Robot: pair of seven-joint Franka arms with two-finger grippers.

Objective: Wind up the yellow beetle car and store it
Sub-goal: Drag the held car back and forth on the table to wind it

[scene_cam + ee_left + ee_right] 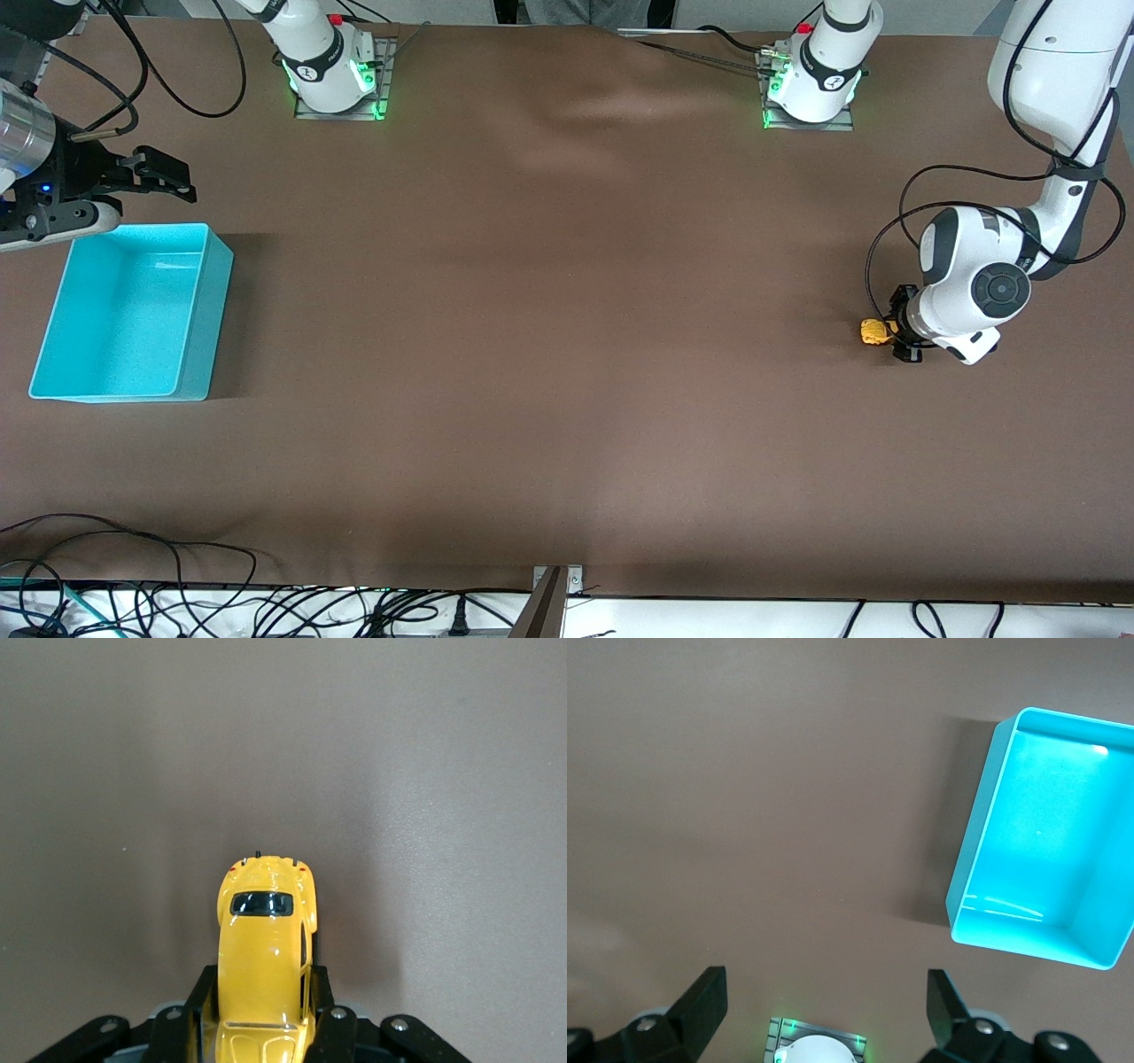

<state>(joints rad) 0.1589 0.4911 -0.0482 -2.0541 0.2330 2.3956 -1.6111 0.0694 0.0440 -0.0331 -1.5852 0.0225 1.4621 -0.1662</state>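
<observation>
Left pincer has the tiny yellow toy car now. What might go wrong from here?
1. The left pincer clamps only one end of the tiny yellow beetle-shaped toy car; most of the body sticks out, so it might twist or slip.
2. The open turquoise plastic bin sits at the right arm's end of the table, under the open right pincer: a long carry, perhaps a handover.

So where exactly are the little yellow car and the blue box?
yellow beetle car [264, 939]: left wrist view, on its roof, with the tool fingers on both of its sides.
turquoise bin [208, 306]: front view, on its base.
</observation>
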